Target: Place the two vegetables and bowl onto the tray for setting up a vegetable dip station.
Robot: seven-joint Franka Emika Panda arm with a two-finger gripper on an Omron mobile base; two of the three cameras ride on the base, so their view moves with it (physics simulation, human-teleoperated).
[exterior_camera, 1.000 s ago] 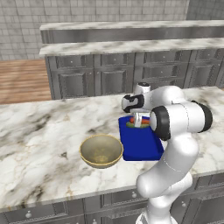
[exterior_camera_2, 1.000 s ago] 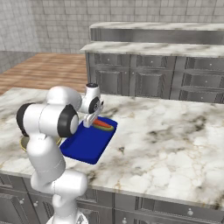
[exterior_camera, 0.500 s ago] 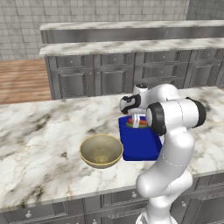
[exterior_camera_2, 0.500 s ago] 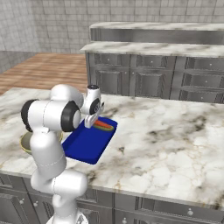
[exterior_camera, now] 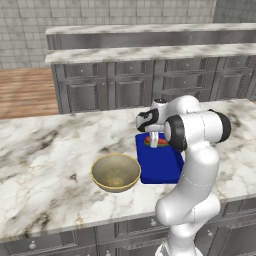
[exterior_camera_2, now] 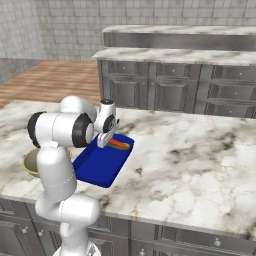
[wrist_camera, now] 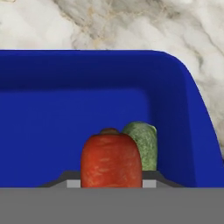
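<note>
Lying between the claw [wrist_camera: 111, 181] fingertips, carrot [wrist_camera: 111, 159] rests on tray [wrist_camera: 52, 109].

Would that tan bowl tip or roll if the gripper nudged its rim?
The bowl looks deep with a rounded underside, so a rim push might rock it. It looks rigid, likely sliding on the smooth marble counter rather than rolling.

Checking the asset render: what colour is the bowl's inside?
Yellowish-tan with darker speckles; the bowl shows best in the left base view.
</note>
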